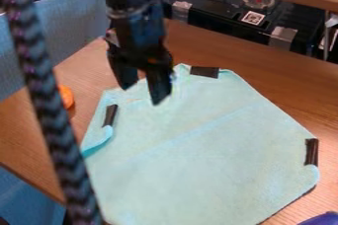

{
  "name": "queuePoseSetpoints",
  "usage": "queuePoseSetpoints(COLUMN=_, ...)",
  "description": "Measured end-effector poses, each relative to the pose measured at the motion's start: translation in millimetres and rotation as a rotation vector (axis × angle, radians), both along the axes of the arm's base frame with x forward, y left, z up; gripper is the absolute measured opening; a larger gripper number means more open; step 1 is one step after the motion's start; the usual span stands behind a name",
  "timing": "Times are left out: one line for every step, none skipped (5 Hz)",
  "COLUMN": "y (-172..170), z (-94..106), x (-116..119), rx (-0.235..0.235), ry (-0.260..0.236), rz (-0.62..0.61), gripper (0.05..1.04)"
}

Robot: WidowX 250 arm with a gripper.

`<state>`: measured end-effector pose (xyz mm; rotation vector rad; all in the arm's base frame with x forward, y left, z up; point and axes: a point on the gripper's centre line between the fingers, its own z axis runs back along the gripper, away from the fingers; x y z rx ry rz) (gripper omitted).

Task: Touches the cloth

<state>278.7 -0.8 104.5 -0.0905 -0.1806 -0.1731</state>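
Note:
A pale turquoise cloth [191,145] lies spread on the wooden table, with strips of black tape at its top, left and right edges. Its left edge curls up a little below the tape. Over the cloth's upper left part hangs the black gripper [144,88], pointing down, its two fingers apart with nothing between them. Whether the fingertips touch the cloth or hover above it, I cannot tell.
An orange object [66,96] sits on the table [277,78] left of the cloth, partly behind a dark braided cable [49,115] that crosses the view's left side. Something purple [321,219] is at the bottom right corner. Black equipment [231,14] stands behind the table.

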Motion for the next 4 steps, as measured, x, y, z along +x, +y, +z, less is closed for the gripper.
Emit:
queuePoseSetpoints(y=-16.2, z=-18.3, x=-2.5, rx=0.017, ry=-0.004, rz=-0.054, gripper=1.001)
queuePoseSetpoints(y=-32.0, z=-36.6, x=-0.5, rx=0.064, ry=0.004, rz=-0.088, gripper=1.001)
queuePoseSetpoints(y=-34.6, z=-50.9, x=4.1, rx=0.112, ry=0.005, rz=-0.093, gripper=1.001)
queuePoseSetpoints(y=-34.4, z=-73.5, x=6.8, rx=0.167, ry=0.030, rz=-0.111, gripper=1.001)
